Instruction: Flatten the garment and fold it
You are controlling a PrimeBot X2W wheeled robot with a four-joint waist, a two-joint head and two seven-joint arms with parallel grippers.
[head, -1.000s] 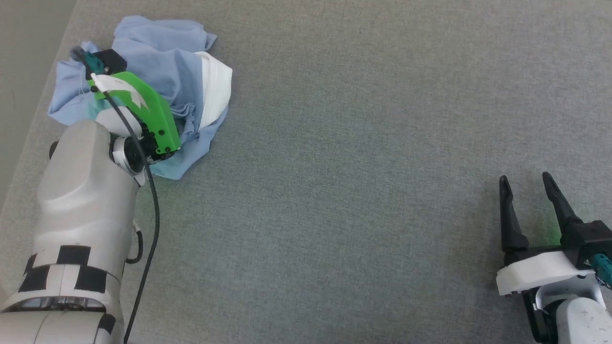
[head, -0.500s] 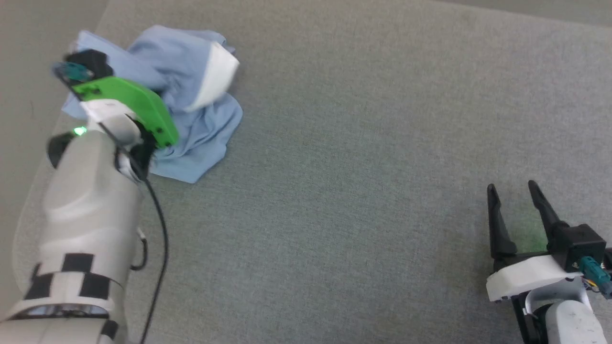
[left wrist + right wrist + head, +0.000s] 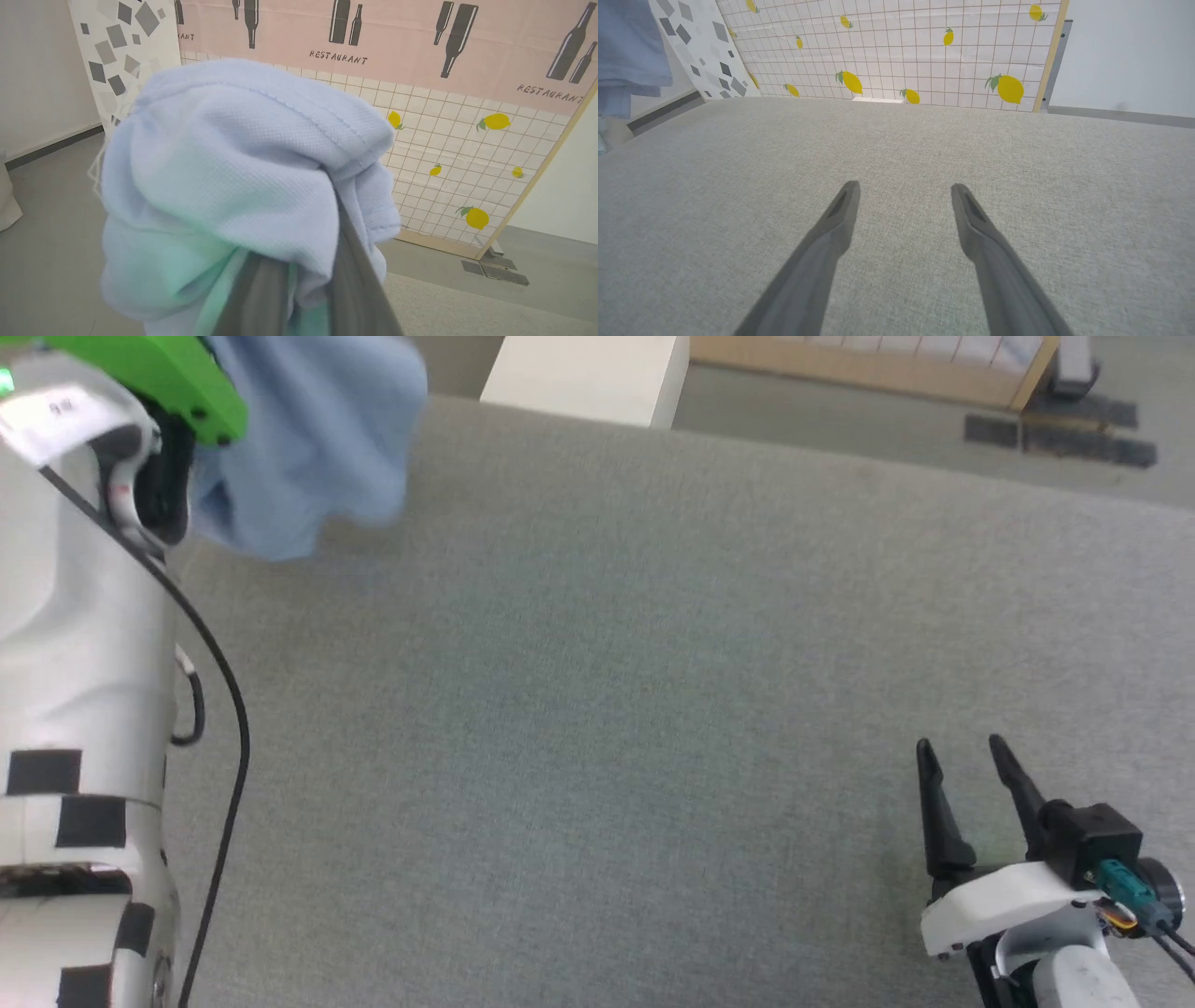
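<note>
While the garment point(image 3: 233, 177) hangs bunched | left claw point(image 3: 303, 266) clamped on it | right claw point(image 3: 962, 749) spread, empty

The light blue knit polo shirt point(image 3: 308, 439) hangs bunched and crumpled, clear above the grey worktop's point(image 3: 597, 663) far-left corner.

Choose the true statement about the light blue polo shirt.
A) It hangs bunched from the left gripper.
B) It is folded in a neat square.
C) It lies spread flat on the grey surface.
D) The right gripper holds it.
A: the light blue polo shirt is bunched around the left gripper, while the right gripper stands open over the grey surface.
</note>
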